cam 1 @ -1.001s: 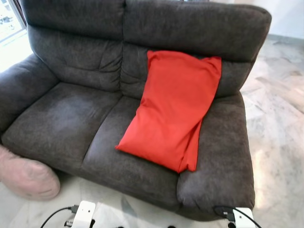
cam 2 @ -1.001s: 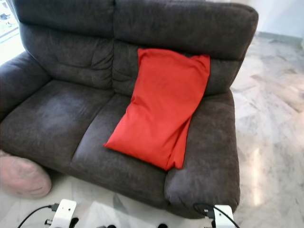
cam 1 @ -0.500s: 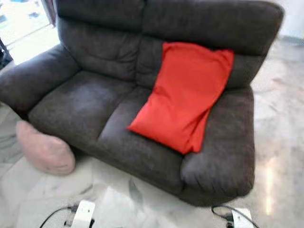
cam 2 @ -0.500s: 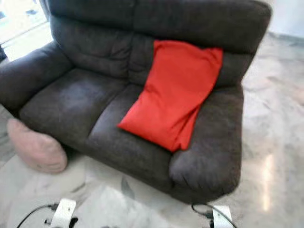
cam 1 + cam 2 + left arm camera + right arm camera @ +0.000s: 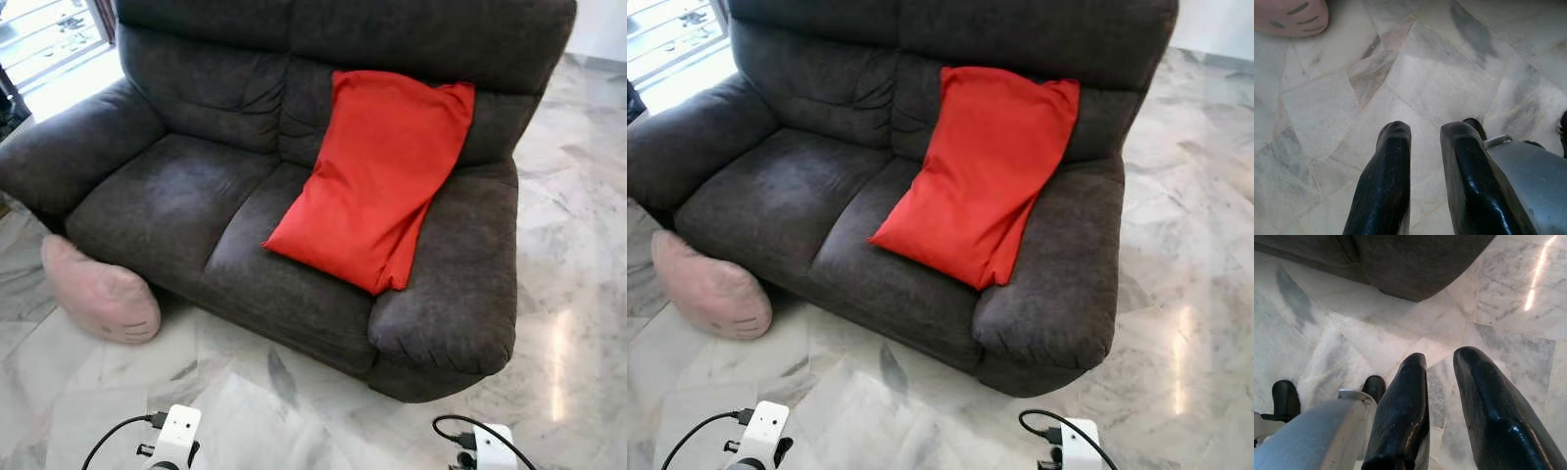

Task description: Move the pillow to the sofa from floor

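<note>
Lying on the marble floor (image 5: 294,392) against the sofa's (image 5: 196,196) front left corner: the pink pillow (image 5: 100,294), long axis running along the sofa's base, small dark stitched marks facing outward at its nearer end. Resting on the right seat and leaning up the backrest: a red pillow (image 5: 377,176), long axis slanting from the upper right down toward the seat's front edge. Compared with a second ago, showing more floor before the sofa and the whole pink pillow, the entire scene sitting higher and farther off, so the camera shifting rather than the things. Poking up at the bottom edge of the eye views: two white wrist housings with black cables. Hanging low over bare tiles in the left wrist view: the left gripper (image 5: 1422,129), fingers slightly parted and holding nothing, the pink pillow's edge well apart in the far corner. Hanging likewise in the right wrist view: the right gripper (image 5: 1442,357), fingers slightly parted and empty, near the sofa's right front corner.
</note>
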Controlling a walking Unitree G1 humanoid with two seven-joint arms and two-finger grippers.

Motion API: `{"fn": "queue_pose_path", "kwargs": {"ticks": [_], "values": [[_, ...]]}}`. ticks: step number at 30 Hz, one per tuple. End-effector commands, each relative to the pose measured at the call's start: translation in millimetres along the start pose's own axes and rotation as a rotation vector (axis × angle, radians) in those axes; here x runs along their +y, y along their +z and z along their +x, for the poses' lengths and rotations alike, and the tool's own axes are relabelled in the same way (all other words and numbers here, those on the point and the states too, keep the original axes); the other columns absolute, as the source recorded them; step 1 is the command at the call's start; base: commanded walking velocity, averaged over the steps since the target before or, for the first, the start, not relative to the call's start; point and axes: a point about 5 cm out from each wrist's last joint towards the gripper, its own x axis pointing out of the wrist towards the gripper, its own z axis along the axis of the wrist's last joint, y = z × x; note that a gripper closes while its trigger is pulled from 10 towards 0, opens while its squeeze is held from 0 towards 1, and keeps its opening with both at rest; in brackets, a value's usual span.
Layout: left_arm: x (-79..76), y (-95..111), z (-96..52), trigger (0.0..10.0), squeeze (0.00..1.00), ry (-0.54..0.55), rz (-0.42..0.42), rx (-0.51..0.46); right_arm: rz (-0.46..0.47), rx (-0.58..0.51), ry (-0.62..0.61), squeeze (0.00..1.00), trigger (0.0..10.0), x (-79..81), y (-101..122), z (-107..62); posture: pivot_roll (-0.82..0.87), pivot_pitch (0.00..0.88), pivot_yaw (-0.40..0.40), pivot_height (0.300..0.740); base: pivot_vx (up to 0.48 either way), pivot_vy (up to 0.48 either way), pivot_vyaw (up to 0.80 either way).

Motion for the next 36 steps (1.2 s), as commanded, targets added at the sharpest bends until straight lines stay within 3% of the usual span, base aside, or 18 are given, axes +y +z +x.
{"fn": "queue_pose_path", "kwargs": {"ticks": [1, 11, 17, 27, 36], "values": [[1.2, -11.6, -3.1, 10.0, 0.00, 0.001, 0.018, 0.046, 0.017, 0.000, -0.001, 0.00, 10.0, 0.1, -2.6, -1.0, -0.07, 0.134, 0.024, 0.740, 0.000, 0.000, 0.00], [0.4, -16.4, -4.7, 10.0, 0.00, -0.007, 0.032, 0.060, 0.053, 0.007, 0.016, 0.00, 10.0, 4.9, -7.9, -2.5, -0.08, 0.128, 0.048, 0.740, 0.000, 0.000, 0.00], [-3.6, -12.1, -2.7, 10.0, 0.00, -0.010, -0.002, 0.060, 0.056, 0.015, 0.024, 0.00, 10.0, 9.3, -13.7, -4.5, -0.10, 0.108, 0.063, 0.740, 0.000, 0.000, 0.00], [-7.1, -10.8, -2.5, 10.0, 0.00, -0.021, -0.005, 0.052, 0.084, 0.024, 0.013, 0.00, 10.0, 10.2, -18.1, -5.9, -0.11, 0.098, 0.060, 0.740, 0.000, 0.256, 0.00], [-9.4, -15.0, -4.0, 10.0, 0.00, -0.017, -0.021, 0.061, 0.063, 0.039, 0.037, 0.00, 10.0, 14.4, -18.3, -5.3, -0.10, 0.093, 0.040, 0.740, 0.000, 0.254, -0.52]]}}
